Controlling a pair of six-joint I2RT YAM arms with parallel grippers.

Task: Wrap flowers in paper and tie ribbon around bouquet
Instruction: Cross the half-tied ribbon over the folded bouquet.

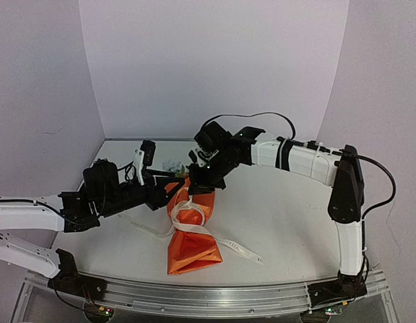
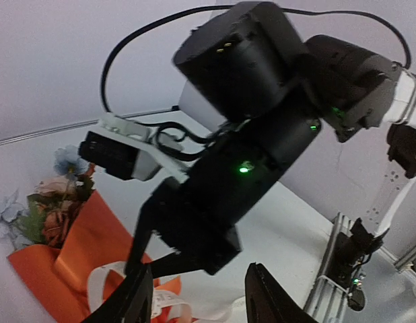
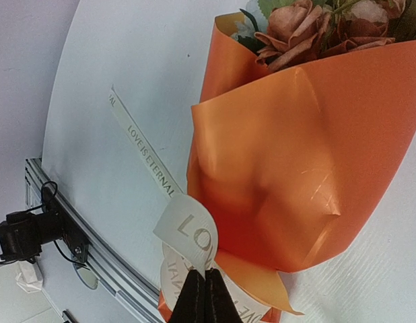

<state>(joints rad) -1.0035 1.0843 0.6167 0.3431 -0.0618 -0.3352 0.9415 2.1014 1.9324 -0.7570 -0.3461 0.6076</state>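
While the counter carries the bouquet near its front edge, paper already wrapped round the flowers, the ribbon loops loosely round its waist. My right tool is pinched tight on one loop; my left tool gapes empty. Tightening the knot remains, I judge.

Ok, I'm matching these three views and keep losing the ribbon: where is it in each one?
Top external: the ribbon sits at centre, round the pinched waist of the orange paper, with tails trailing left and right.
Left wrist: ribbon loops at the bottom edge, left of centre.
Right wrist: bottom centre, a ribbon loop pinched in the right pincer; one tail lies upper left.
Shared landmark: the orange paper, in all three.
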